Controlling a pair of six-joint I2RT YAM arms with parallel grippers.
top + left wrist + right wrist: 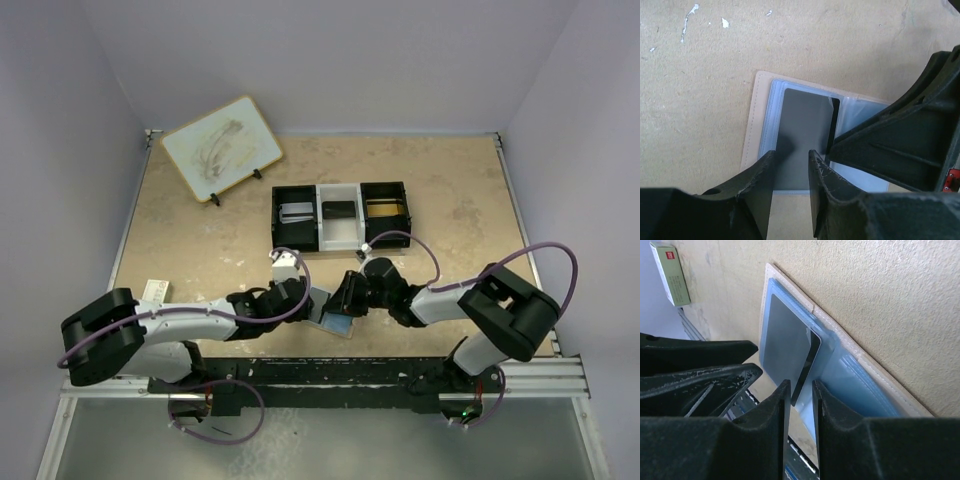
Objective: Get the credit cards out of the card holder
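Observation:
The card holder (337, 325) lies open on the table between my two grippers, pale blue with a tan rim (752, 125). A grey credit card (802, 130) lies flat in its left sleeve. Its uncovered edge shows as a black strip. My right gripper (801, 385) is open by a narrow gap, and the card's black edge lies just beyond its fingertips. My left gripper (791, 154) is open over the holder's near edge, above the grey card, holding nothing. The right fingers (880, 145) reach in from the right.
A black-and-white three-compartment tray (318, 235) stands behind the grippers, with cards in all three bays. A wood-framed whiteboard (220, 148) leans at the back left. A small red-and-white box (155, 290) lies by the left arm and also shows in the right wrist view (670, 272).

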